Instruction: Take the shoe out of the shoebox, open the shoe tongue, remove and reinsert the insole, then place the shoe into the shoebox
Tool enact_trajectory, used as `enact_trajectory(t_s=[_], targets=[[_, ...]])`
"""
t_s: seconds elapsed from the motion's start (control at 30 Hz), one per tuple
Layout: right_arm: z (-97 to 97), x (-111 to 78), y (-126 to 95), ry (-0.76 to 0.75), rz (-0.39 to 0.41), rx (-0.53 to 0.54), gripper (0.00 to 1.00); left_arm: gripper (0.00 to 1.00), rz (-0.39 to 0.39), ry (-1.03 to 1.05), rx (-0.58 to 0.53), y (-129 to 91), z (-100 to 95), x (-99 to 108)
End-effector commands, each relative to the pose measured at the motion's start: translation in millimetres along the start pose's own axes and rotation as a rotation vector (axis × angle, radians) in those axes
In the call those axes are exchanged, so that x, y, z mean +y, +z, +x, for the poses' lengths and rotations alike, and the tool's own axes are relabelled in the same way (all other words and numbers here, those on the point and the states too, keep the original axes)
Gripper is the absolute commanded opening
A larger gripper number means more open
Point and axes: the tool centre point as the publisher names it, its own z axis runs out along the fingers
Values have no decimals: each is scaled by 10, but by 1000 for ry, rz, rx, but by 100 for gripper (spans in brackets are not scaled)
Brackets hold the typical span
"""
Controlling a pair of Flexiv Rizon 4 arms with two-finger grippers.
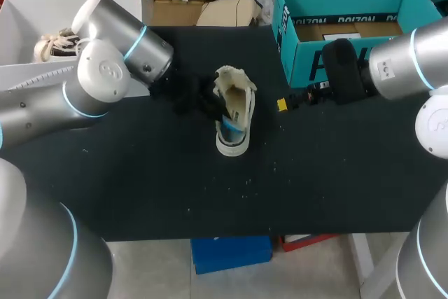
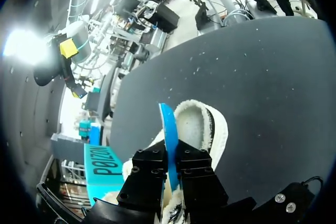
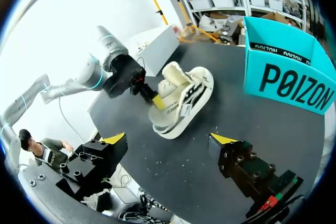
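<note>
A white shoe (image 1: 236, 120) stands on the black table (image 1: 140, 173), mid-table, its tongue pulled up. A blue insole (image 1: 226, 118) sticks up out of its opening. My left gripper (image 1: 210, 103) is at the shoe's opening, shut on the blue insole (image 2: 168, 124), which rises between its black fingers (image 2: 152, 169) above the fleecy lining of the shoe (image 2: 202, 124). My right gripper (image 1: 285, 103) hangs open to the right of the shoe, in front of the teal shoebox (image 1: 343, 26). From the right wrist, the shoe (image 3: 184, 98) lies ahead of the wide-open right gripper (image 3: 169, 139).
A white box (image 1: 42, 12) holding another shoe stands at the back left, behind my left arm. The teal shoebox (image 3: 289, 72) has its open top facing up at the back right. Small white crumbs dot the table in front of the shoe.
</note>
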Motion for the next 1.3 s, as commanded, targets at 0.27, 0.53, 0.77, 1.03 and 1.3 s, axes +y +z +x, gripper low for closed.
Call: enact_trajectory(t_s=[0.27, 0.53, 0.77, 1.03, 1.3], targets=[[10, 9, 9, 1, 3, -4, 100, 0, -37, -6, 27, 1, 13, 95], [10, 9, 9, 1, 3, -4, 100, 0, -57, 29, 89, 43, -3, 83], [10, 9, 9, 1, 3, -4, 100, 0, -156, 93, 314, 141, 115, 125], [10, 9, 9, 1, 3, -4, 100, 31, -161, 112, 349, 223, 91, 109], [10, 9, 9, 1, 3, -4, 100, 49, -100, 100, 211, -37, -51, -36]])
